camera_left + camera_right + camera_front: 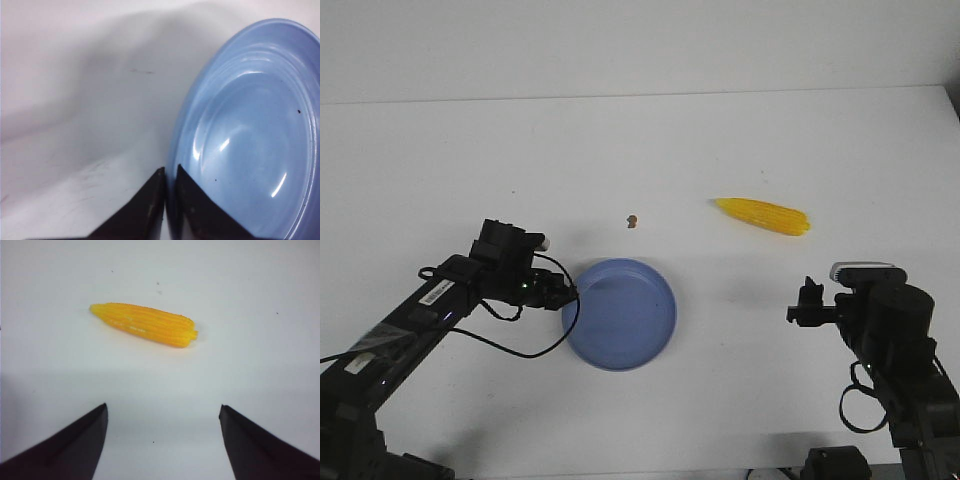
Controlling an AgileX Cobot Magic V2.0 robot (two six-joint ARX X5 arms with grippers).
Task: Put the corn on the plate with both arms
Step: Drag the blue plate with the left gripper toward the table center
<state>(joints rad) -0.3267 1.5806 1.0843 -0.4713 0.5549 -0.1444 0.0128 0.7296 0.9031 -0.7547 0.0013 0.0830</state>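
Note:
The light-blue plate (625,315) is held a little above the white table in front of centre. My left gripper (570,293) is shut on the plate's left rim; in the left wrist view the two black fingertips (170,172) pinch the plate's edge (240,130). The yellow corn (763,215) lies on the table to the right of and beyond the plate, pointed end to the left. My right gripper (804,300) is open and empty, nearer than the corn and apart from it. In the right wrist view the corn (145,324) lies beyond the spread fingertips (163,407).
A tiny brown speck (632,220) lies on the table beyond the plate. The table's far edge (640,95) meets a pale wall. Black cables loop beside the left arm (420,310) and the right arm (895,345).

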